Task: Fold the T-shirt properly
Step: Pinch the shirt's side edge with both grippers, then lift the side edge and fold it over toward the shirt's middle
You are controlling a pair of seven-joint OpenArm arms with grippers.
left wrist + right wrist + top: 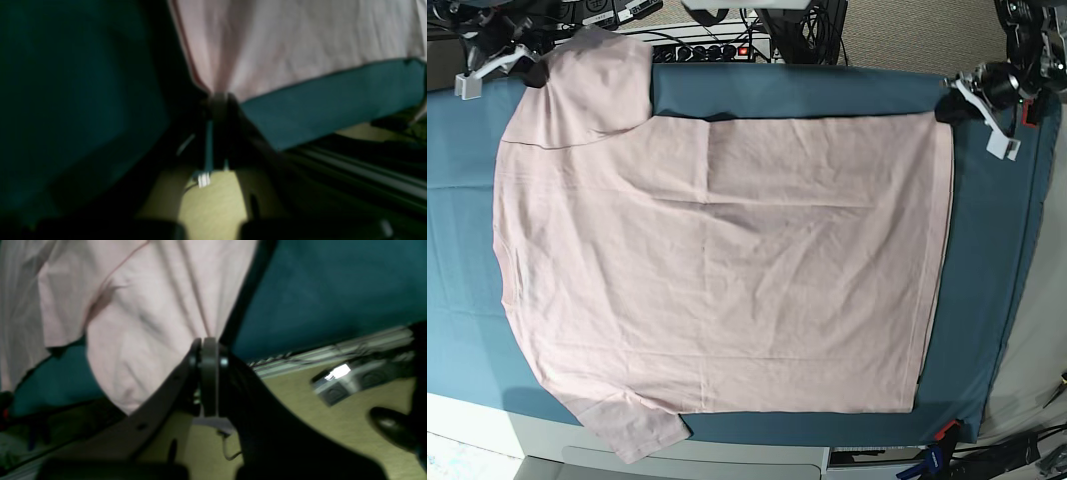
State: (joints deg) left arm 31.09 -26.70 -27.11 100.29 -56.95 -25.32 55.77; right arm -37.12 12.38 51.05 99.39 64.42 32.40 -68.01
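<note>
Wrinkled pink cotton T-shirt (727,260) flat; left gripper (218,100), right gripper (209,350) both pinching fabric.

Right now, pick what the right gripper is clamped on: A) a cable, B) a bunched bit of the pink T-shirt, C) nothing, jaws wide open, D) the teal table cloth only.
B: in the right wrist view, the right gripper is shut with the T-shirt gathered into folds between its jaws.

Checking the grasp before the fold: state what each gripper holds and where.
Left gripper is shut on the T-shirt at a hem corner. Right gripper is shut on its sleeve edge.
</note>
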